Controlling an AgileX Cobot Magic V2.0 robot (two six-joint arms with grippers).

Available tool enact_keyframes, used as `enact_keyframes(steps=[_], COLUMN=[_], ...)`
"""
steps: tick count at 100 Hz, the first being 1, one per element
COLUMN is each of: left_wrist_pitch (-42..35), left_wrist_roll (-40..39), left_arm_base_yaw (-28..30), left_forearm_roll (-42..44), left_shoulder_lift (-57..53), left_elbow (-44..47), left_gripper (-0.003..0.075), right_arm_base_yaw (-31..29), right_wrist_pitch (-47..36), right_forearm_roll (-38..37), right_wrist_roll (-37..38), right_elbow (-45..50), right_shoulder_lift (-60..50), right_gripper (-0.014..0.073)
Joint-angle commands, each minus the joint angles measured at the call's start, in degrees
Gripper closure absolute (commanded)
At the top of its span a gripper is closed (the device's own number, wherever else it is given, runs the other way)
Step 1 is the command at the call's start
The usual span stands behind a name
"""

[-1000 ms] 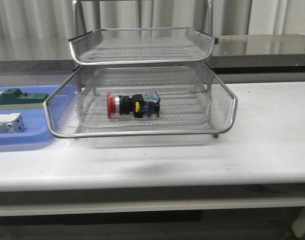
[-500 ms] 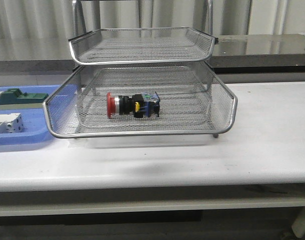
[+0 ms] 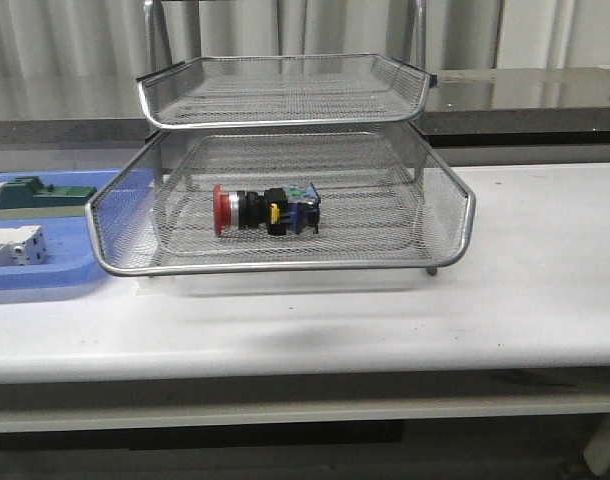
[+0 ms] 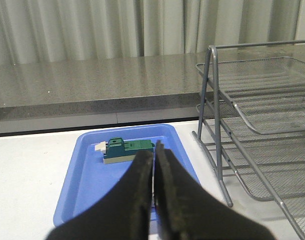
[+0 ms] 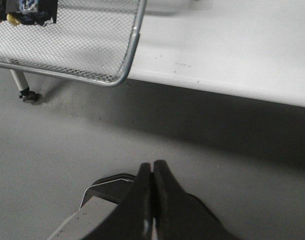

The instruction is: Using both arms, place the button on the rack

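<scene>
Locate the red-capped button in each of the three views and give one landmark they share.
Front view: the button lies on its side in the rack's lowest tray.
Left wrist view: not in it.
Right wrist view: only its dark end shows through the mesh at the picture's corner.
Shared landmark: the rack.
</scene>
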Motion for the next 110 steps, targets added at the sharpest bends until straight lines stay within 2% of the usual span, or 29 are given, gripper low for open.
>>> enact_keyframes(steps=[1,29,70,86,110], left_wrist_pitch=[-4.2,-4.2,-4.2,-4.2,-4.2], left_wrist_roll=[-0.5,-0.5,-0.5,-0.5,-0.5], left_arm_base_yaw=[0.2,0.2,0.2,0.2,0.2], left_forearm_roll=[-0.8,-0.8,-0.8,-0.8,-0.8], left_shoulder_lift=[0.4,0.4,0.4,0.4,0.4], left_elbow=[-1.6,-1.6,-1.6,-1.6,-1.6], left_gripper=[0.0716,0.0716,0.0716,0.0716,0.0716], right_arm_base_yaw=[3.2,13.9,23.8,26.0,26.1], right_wrist_pitch=[-4.9,-13.2,-15.2,-15.3,-15.9], right_forearm_roll=[2.0,3.5,2.9,0.9,-2.5], right_wrist_roll=[-1.1,-1.1,-1.1,-1.1,-1.1], right_elbow=[-2.0,-2.5,-12.9,-15.6,-18.8], right_shoulder_lift=[3.5,15.4,30.5,34.4,36.7], right_gripper=[0.0660,0.0658,0.0658,0.0658,0.0658])
